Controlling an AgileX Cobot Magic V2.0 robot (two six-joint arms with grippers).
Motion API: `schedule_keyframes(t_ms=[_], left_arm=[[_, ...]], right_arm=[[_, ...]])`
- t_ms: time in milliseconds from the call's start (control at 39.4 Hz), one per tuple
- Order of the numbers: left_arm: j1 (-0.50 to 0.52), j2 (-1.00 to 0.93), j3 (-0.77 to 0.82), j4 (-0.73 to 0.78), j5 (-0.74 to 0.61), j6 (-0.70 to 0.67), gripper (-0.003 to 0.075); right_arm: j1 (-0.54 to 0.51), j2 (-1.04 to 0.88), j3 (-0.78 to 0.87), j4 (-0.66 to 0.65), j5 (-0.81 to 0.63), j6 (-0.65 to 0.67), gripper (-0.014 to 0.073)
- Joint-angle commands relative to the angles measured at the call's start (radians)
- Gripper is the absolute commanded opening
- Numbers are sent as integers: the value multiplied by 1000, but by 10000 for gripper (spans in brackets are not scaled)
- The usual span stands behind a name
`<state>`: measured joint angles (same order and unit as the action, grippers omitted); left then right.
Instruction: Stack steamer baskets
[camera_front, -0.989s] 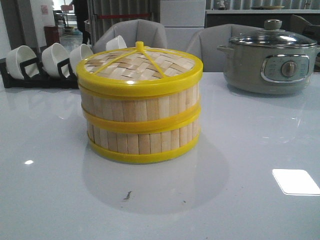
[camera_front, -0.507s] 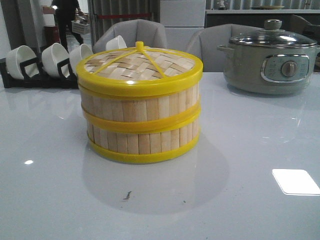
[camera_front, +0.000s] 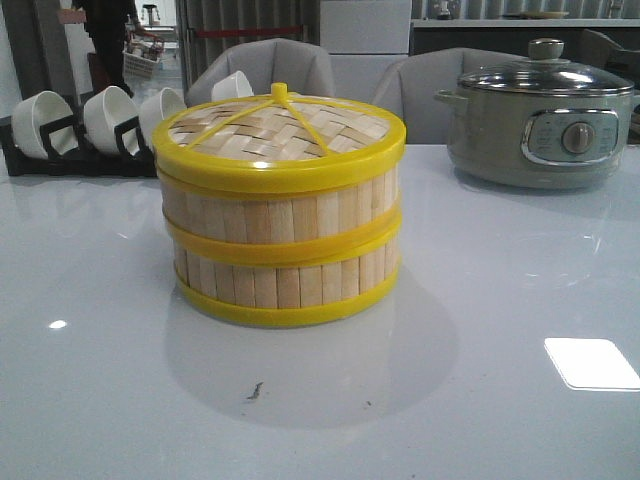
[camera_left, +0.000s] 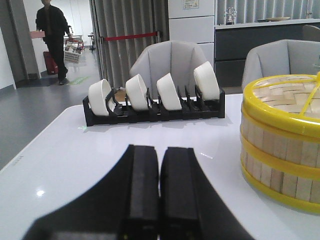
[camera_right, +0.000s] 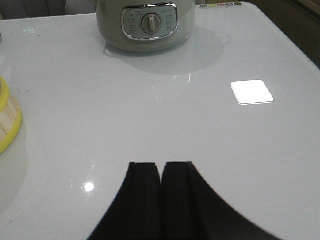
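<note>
yellow-rimmed bamboo steamer baskets (camera_front: 280, 245) are seen stacked mid-bench, capped by the woven lid (camera_front: 278, 130), so the stacking is judged complete. the left claw (camera_left: 160, 200) and right claw (camera_right: 161, 200) are clenched empty, held clear of the stack to either side.

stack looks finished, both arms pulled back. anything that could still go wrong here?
Low risk. The steamer stack stands upright, lid seated, but the middle yellow band looks slightly uneven, so one tier may not be fully nested. Both the left gripper and right gripper have jaws shut, low over the table; a careless move could scrape it.
</note>
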<state>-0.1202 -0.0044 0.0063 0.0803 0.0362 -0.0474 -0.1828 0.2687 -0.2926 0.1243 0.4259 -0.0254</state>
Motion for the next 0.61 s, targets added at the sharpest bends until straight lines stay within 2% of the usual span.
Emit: schedule_keyframes(t_ms=[0, 279, 583], left_arm=[[2, -12, 0, -9, -89, 1, 85], [2, -12, 0, -9, -89, 1, 85], [2, -12, 0, -9, -89, 1, 85]], right_arm=[[-6, 10, -28, -2, -79, -2, 21], [-6, 7, -21, -25, -97, -2, 21], [-5, -94, 183, 12, -396, -2, 21]])
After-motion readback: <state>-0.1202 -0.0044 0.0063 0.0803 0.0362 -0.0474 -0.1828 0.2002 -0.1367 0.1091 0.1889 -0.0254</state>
